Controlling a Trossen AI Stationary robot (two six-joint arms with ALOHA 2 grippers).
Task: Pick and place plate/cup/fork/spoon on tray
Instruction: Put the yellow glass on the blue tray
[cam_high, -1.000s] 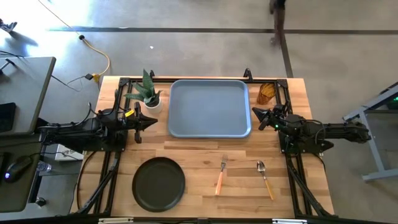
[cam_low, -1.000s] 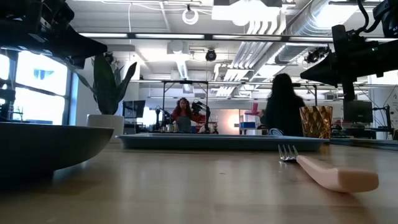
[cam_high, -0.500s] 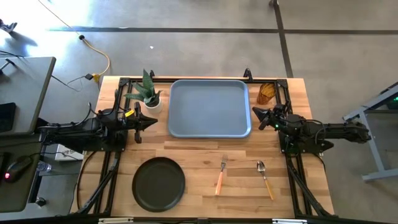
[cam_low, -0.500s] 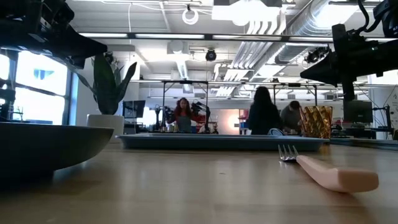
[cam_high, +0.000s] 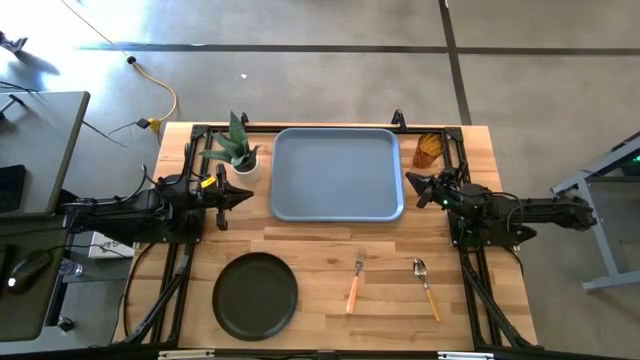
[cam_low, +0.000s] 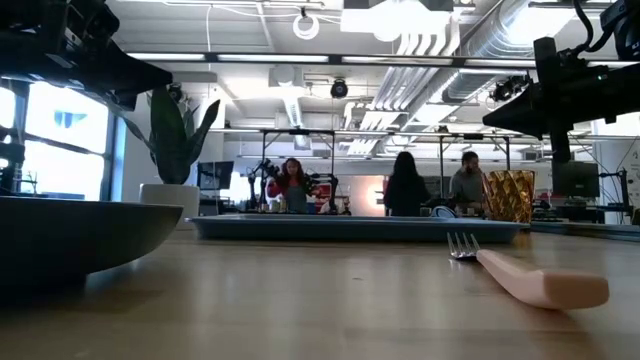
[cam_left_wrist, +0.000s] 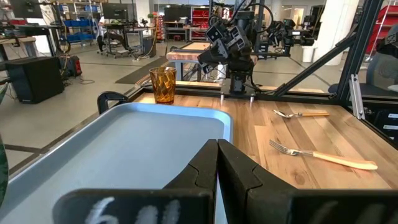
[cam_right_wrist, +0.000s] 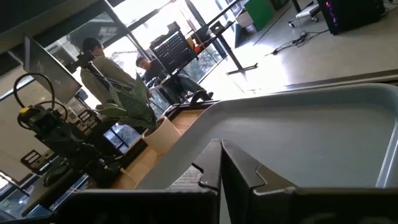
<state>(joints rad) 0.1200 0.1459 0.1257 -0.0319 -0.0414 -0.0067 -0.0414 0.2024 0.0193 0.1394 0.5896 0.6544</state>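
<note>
Nothing on my worktop (cam_high: 300, 240) has moved in the last second. Both claws, left (cam_high: 246, 196) and right (cam_high: 410, 181), flank the bare tray (cam_high: 337, 172), pinched closed. Plate (cam_high: 255, 295), fork (cam_high: 355, 280), spoon (cam_high: 426, 287) and cup (cam_high: 428, 150) lie untouched; work hasn't begun.

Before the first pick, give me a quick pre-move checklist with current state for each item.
1. Tray free of items: ok, nothing lies in it.
2. Plate reachable: ok, it sits alone on the wood at the near left, nothing on it.
3. Fork and spoon apart: ok, they lie side by side with a clear gap, handles toward the near edge.
4. Cup upright: ok, it stands beside the tray's far right corner.
5. Left gripper empty: ok, fingers shut on nothing, beside the tray's left edge.
6. Right gripper empty: ok, fingers shut on nothing, beside the tray's right edge.
</note>
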